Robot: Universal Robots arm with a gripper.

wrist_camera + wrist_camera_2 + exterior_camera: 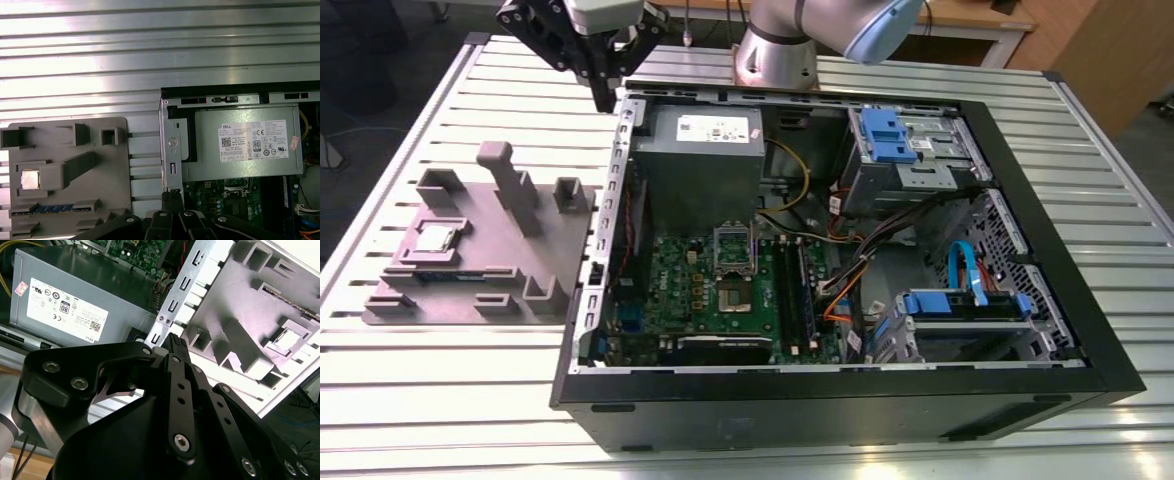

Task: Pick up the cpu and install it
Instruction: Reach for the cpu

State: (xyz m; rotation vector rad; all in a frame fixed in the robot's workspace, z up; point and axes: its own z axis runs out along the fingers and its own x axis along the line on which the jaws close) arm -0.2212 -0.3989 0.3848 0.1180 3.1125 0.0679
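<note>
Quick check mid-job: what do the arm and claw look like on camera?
The arm is silver-grey, rounded tubing with a pale blue joint cap. The claw is matte black: flat, angular linked bars pinned with silver screws, narrowing to slim tips.

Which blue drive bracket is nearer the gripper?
The blue bracket beside the power supply; the other bracket sits diagonally across, farther from the gripper.

cpu (438,237): shiny metal | holder (560,245): matt grey plastic | table (454,400): ribbed bright metal
</note>
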